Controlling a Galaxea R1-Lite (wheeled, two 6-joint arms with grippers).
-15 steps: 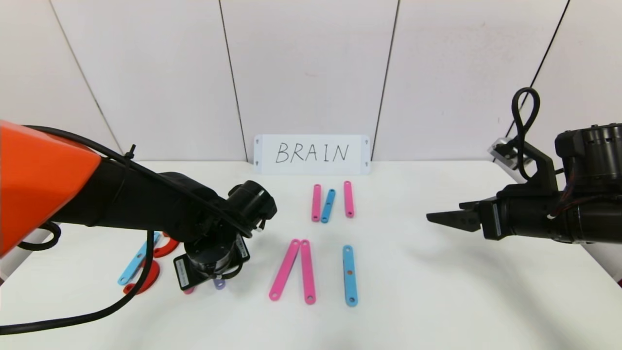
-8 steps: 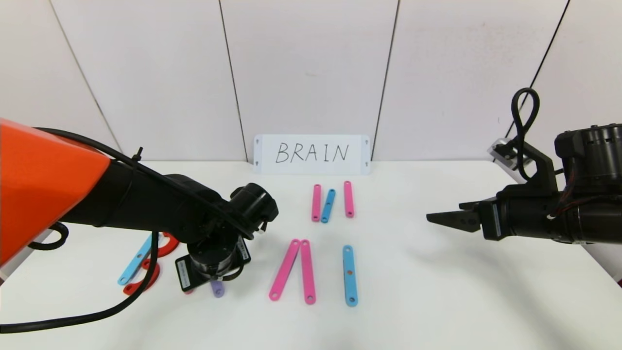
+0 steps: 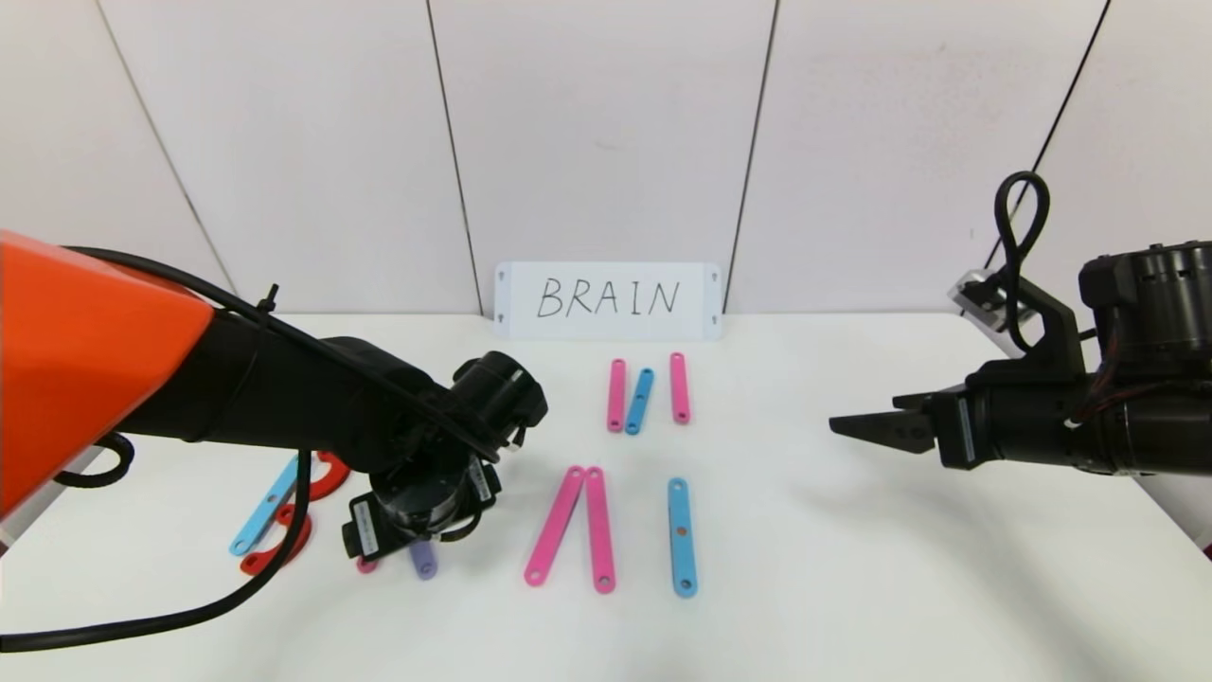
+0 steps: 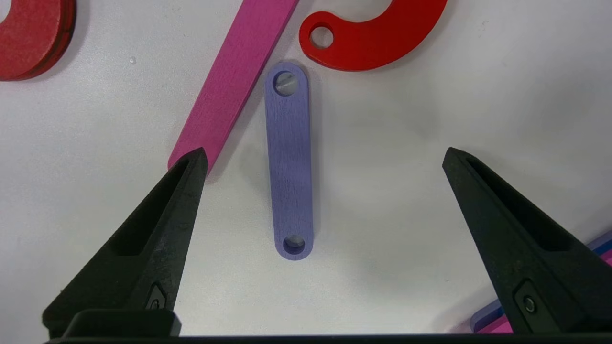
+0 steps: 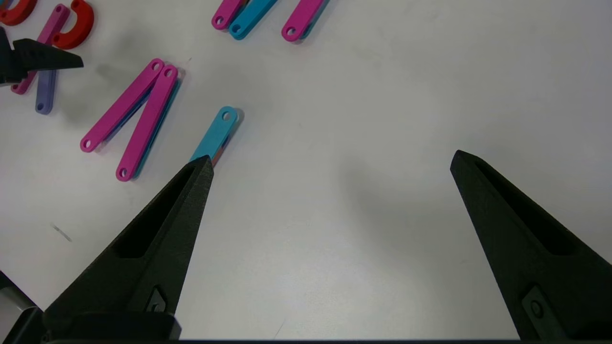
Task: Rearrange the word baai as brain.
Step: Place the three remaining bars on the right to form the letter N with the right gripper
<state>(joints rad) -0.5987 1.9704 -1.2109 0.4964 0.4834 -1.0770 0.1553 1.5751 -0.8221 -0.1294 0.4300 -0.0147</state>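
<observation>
Purple bar (image 4: pixel 289 162) flat, long axis between open left end effector (image 4: pixel 325 157) fingers.

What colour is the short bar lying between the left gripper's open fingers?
Purple bar, lying flat on the table; the left wrist view shows it best.

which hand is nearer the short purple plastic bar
Left. The left hand hangs right over the short purple plastic bar, fingers open either side; the right hand hovers far off across the table.
</observation>
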